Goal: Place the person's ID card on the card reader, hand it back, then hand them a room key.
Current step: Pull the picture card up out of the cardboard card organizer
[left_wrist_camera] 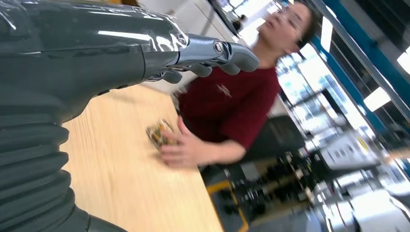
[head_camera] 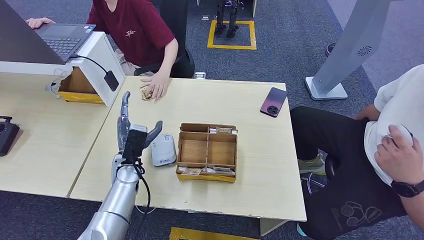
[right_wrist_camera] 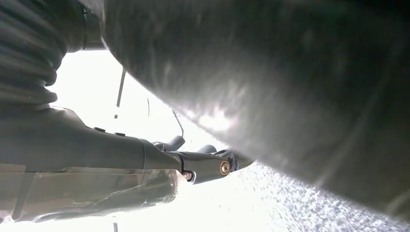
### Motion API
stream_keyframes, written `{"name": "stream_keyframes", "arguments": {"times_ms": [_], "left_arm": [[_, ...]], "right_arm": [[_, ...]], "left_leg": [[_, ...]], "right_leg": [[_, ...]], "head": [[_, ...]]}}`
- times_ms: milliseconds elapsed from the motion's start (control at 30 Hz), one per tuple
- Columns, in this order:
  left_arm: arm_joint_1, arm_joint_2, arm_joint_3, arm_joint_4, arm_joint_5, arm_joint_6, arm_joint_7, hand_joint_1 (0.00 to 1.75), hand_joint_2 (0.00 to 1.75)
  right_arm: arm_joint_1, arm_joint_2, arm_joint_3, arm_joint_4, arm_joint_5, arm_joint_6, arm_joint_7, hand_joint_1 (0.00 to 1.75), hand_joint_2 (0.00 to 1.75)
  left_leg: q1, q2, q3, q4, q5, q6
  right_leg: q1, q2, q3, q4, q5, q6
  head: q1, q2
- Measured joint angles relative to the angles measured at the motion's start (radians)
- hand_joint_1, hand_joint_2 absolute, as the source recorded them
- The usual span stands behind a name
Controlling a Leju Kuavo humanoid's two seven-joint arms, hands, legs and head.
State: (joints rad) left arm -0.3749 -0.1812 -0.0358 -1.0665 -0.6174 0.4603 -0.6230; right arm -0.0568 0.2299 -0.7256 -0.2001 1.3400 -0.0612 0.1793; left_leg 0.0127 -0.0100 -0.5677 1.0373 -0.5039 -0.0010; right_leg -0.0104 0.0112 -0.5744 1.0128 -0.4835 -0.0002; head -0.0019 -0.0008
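Carpeted office, pale wooden table (head_camera: pixel 240 192) in front of me. My left hand (head_camera: pixel 131 131) hangs over the table's left edge, fingers spread and holding nothing, thumb toward the card reader (head_camera: pixel 163 149), which lies flat just beside it. My right hand (right_wrist_camera: pixel 145 164) shows in its wrist view, blurred against glare; I cannot tell how its fingers lie.

ID card (head_camera: pixel 146 92) sits at the far edge of the tabletop, under the fingertips of the person's hand (head_camera: pixel 157 85). Judgement: reach forward low and flat, wait for their fingers to lift, then pinch the card by an edge.

Divided wooden tray (head_camera: pixel 207 152), cards in its slots, sits right of the reader. Phone (head_camera: pixel 273 102) near the right edge. Cardboard box (head_camera: pixel 80 86) crowds the far-left corner, near the reach line.
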Motion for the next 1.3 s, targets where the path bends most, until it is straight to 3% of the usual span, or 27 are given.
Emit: {"name": "stream_keyframes", "arguments": {"times_ms": [133, 233, 400, 633, 1000, 1067, 1167, 1300], "left_arm": [[0.151, 0.043, -0.217, -0.175, -0.001, -0.025, 0.003, 0.00, 1.75], [0.222, 0.074, -0.351, -0.270, 0.015, -0.045, 0.003, 0.00, 1.75], [0.267, 0.115, -0.461, -0.366, 0.076, -0.073, 0.003, 0.00, 1.75], [0.293, 0.142, -0.484, -0.428, 0.088, -0.067, 0.000, 0.00, 1.75], [0.309, 0.151, -0.493, -0.438, -0.059, 0.021, 0.011, 0.00, 1.75], [0.324, 0.146, -0.501, -0.415, -0.259, 0.127, 0.024, 0.00, 1.75], [0.364, 0.080, -0.414, -0.360, -0.728, 0.229, 0.033, 0.00, 1.75], [0.371, 0.036, -0.330, -0.342, -0.823, 0.230, 0.074, 0.00, 1.75]], "right_arm": [[0.007, 0.001, -0.024, -0.002, -0.021, -0.011, -0.011, 0.00, 1.75], [0.012, 0.003, -0.041, -0.002, -0.030, -0.019, -0.021, 0.00, 1.75], [0.014, 0.005, -0.057, -0.002, -0.032, -0.026, -0.028, 0.00, 1.75], [0.015, 0.007, -0.067, -0.003, -0.032, -0.029, -0.029, 0.00, 1.75], [0.015, 0.008, -0.073, -0.003, -0.029, -0.029, -0.030, 0.00, 1.75], [0.014, 0.009, -0.073, -0.004, -0.023, -0.029, -0.026, 0.00, 1.75], [0.011, 0.012, -0.074, -0.005, -0.006, -0.029, -0.012, 0.00, 1.75], [0.010, 0.015, -0.074, -0.007, 0.006, -0.029, -0.008, 0.00, 1.75]], "left_leg": [[0.000, -0.001, -0.001, 0.000, -0.001, 0.002], [0.000, -0.001, -0.001, 0.000, -0.001, 0.002], [0.000, -0.001, -0.001, 0.000, -0.001, 0.002], [0.000, -0.001, -0.001, 0.000, -0.001, 0.002], [0.000, -0.001, -0.001, 0.000, -0.001, 0.002], [0.000, -0.001, -0.001, 0.000, -0.001, 0.002], [0.000, -0.001, -0.001, 0.000, -0.001, 0.002], [0.000, -0.001, -0.001, 0.000, -0.001, 0.002]], "right_leg": [[0.000, -0.002, -0.001, -0.001, -0.001, 0.001], [0.000, -0.002, -0.001, -0.001, -0.001, 0.001], [0.000, -0.002, -0.001, -0.001, -0.001, 0.001], [0.000, -0.002, 0.000, -0.001, -0.001, 0.001], [0.000, -0.002, 0.000, -0.001, -0.001, 0.001], [0.000, -0.002, 0.000, -0.001, -0.001, 0.001], [0.000, -0.002, 0.000, -0.001, -0.001, 0.001], [0.000, -0.002, 0.000, -0.001, -0.001, 0.001]], "head": [[0.000, 0.000], [0.000, 0.000], [0.000, 0.000], [0.000, 0.000], [0.000, 0.000], [0.000, 0.000], [0.000, 0.000], [0.000, 0.000]]}}
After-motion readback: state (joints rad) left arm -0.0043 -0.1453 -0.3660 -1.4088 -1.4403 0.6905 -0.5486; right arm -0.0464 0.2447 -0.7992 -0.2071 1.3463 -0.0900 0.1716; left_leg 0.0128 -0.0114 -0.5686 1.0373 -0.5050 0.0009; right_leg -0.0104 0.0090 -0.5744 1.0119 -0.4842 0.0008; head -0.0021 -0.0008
